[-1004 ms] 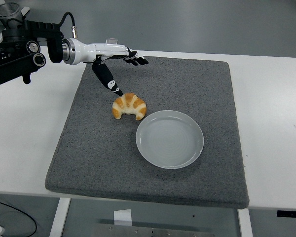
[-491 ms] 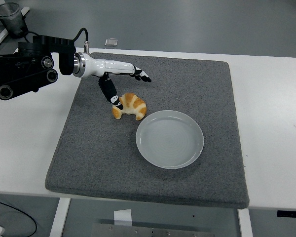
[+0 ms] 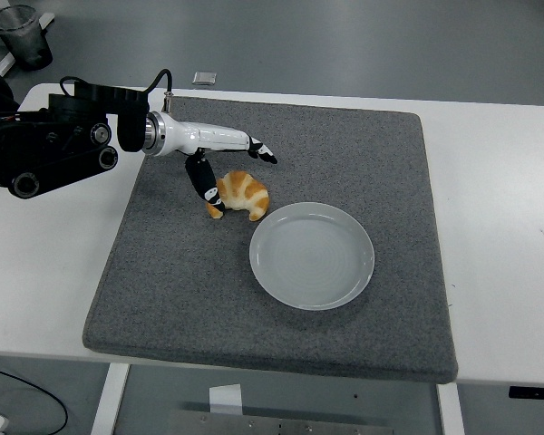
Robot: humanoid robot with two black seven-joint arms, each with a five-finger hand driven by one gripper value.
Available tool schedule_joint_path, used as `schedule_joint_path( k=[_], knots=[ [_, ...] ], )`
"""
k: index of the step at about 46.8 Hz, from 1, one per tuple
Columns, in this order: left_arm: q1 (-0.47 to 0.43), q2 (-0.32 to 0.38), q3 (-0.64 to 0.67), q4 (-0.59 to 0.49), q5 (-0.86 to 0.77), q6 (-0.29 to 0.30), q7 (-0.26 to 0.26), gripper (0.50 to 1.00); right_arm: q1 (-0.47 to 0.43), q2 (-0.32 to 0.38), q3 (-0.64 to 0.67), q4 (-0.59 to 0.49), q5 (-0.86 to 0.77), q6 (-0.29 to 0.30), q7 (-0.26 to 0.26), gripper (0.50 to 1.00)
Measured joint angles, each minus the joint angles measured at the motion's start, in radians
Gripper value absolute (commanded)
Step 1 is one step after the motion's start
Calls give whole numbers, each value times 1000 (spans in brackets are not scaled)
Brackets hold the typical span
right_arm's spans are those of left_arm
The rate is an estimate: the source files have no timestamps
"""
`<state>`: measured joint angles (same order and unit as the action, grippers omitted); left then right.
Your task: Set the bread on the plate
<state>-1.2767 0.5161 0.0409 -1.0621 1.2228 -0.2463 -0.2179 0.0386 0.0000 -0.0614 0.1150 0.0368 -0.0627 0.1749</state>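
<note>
the bread (image 3: 239,195) lies on the grey mat (image 3: 163,272), just up and left of the white plate (image 3: 312,255), close to its rim but not on it. the left hand (image 3: 219,154) reaches in from the left with its fingers (image 3: 261,150) stretched out flat above the bread and its thumb (image 3: 200,179) pointing down at the bread's left end; the thumb tip looks like it touches the bread, but it is hard to be sure, and the hand holds nothing

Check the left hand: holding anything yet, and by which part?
Nothing held. The left hand is open around the bread, thumb at its left end, not closed.
</note>
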Motion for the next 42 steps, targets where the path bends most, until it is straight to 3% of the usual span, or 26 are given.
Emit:
schedule_joint_path(
  k=[36, 42],
  knots=[
    [41, -41, -1, 45, 53, 74, 2, 999, 0, 0, 0, 0, 0, 0, 0, 932],
    [59, -90, 1, 61, 56, 85, 2, 999, 0, 0, 0, 0, 0, 0, 0, 932]
  ],
)
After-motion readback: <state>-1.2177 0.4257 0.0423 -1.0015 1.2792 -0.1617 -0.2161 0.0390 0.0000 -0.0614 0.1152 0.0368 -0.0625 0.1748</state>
